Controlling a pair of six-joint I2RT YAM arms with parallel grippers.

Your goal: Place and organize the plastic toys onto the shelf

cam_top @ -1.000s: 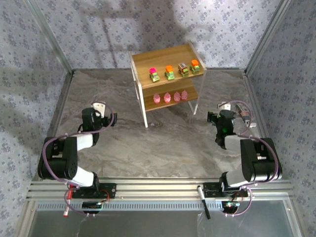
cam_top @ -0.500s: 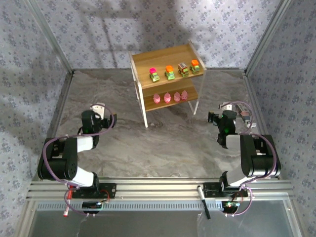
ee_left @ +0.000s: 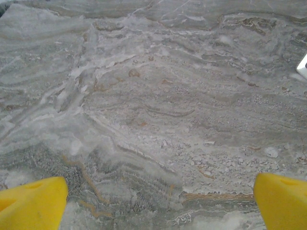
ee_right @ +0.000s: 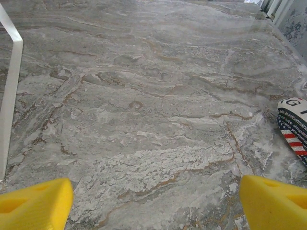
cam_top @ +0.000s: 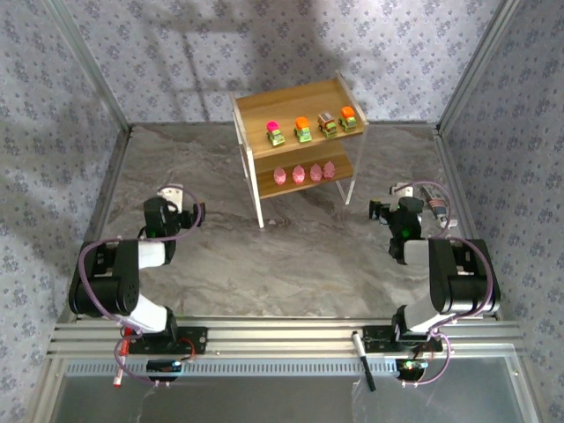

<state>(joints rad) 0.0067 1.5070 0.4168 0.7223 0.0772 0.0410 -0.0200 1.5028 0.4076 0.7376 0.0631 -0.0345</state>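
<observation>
Toys (cam_top: pixel 302 130) all sit on the shelf (cam_top: pixel 291 104), 4 cars (cam_top: pixel 326 124) above 4 pink figures (cam_top: pixel 298 174), far ahead of the left fingers (ee_left: pixel 31 201) and right fingers (ee_right: pixel 33 201), both spread; task looks done.

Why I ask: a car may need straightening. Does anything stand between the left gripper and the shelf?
Nothing visible does. From the left gripper, whose fingers are spread open, bare marble table runs up to the shelf. Its open front faces the arms, with the cars on the top tier.
</observation>
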